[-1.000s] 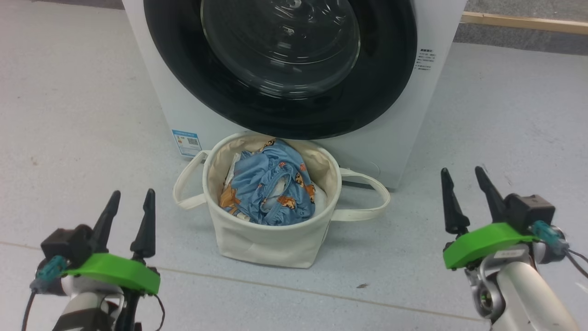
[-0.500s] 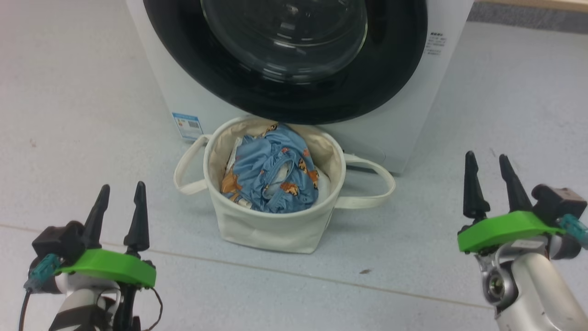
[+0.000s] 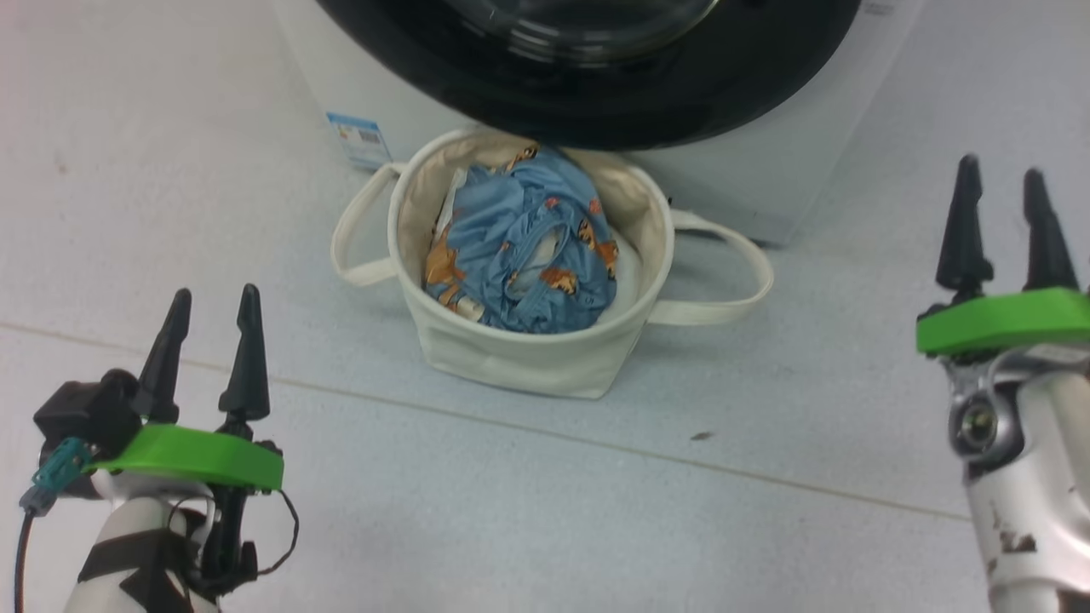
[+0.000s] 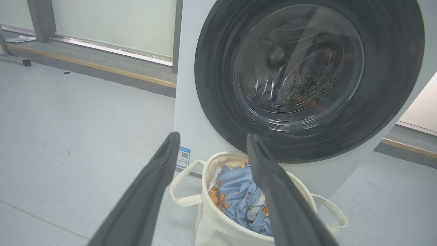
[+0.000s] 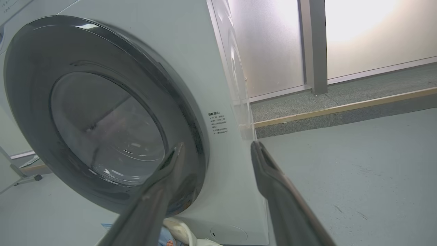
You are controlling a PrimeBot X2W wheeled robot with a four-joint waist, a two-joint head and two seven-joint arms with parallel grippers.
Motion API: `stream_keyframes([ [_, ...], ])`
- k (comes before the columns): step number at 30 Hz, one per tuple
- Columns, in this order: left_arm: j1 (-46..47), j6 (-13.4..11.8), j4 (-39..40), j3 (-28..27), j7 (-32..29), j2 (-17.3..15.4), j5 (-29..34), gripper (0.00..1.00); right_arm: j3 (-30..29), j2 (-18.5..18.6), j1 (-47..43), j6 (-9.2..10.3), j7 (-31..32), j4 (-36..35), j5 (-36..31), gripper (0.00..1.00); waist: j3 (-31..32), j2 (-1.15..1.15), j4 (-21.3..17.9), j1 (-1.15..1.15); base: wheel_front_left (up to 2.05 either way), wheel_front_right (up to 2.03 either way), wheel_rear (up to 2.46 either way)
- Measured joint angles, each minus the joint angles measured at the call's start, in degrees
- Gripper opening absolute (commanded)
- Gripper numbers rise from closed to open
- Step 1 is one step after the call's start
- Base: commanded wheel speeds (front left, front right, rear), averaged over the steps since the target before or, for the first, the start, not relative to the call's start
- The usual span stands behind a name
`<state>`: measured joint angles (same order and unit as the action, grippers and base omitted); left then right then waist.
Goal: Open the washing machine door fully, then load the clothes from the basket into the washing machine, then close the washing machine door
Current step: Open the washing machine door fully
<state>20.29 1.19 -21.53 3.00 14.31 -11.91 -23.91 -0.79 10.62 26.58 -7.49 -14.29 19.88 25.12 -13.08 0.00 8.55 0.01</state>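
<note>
Door of the washing machine sits shut, ahead of and between both grippers. The basket of clothes stands at its foot, ahead and inward of the left gripper. That one and the right gripper gape open, empty. The basket looks close enough to block the door's swing. No handle or hinge can be made out, and the head view cuts off the door's top.

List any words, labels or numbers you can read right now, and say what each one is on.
No text can be read clearly.
Blue sticker, low on the washing machine front: print and a square code, too small to read.
Grey text block beside the door: too blurred to read.
</note>
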Motion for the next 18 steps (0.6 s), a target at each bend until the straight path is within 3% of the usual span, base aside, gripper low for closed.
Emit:
stream_keyframes([
  [12, 3.6, 1.9, 4.3, -2.0, 0.0, 2.5, 0.1, 1.00, -1.0, 2.9, 12.2, 0.00, 0.0, 2.8, 8.0, 1.00, -9.0, 0.00, 1.7, 0.01, 0.00, 0.00, 0.00],
  [13, 3.7, 1.9, 4.5, -2.1, 0.0, 2.8, 0.2, 1.00, -0.9, 3.2, 13.2, 0.00, 0.0, 3.3, 8.5, 0.12, -9.6, 0.00, 1.8, 0.00, 0.00, 0.00, 0.00],
  [14, 3.8, 2.2, 4.6, -2.2, 0.0, 3.0, 0.5, 1.00, -0.9, 3.3, 14.2, 0.00, 0.0, 3.8, 10.1, 0.00, -10.2, 0.00, 2.0, 0.00, 0.00, 0.00, 0.00],
  [18, 4.9, 2.9, 4.7, -3.1, 0.0, 3.6, 1.5, 1.00, -0.2, 4.1, 18.2, 0.00, 0.0, 5.1, 17.1, 0.00, -12.0, 0.00, 2.5, 0.00, 0.00, 0.00, 0.00],
])
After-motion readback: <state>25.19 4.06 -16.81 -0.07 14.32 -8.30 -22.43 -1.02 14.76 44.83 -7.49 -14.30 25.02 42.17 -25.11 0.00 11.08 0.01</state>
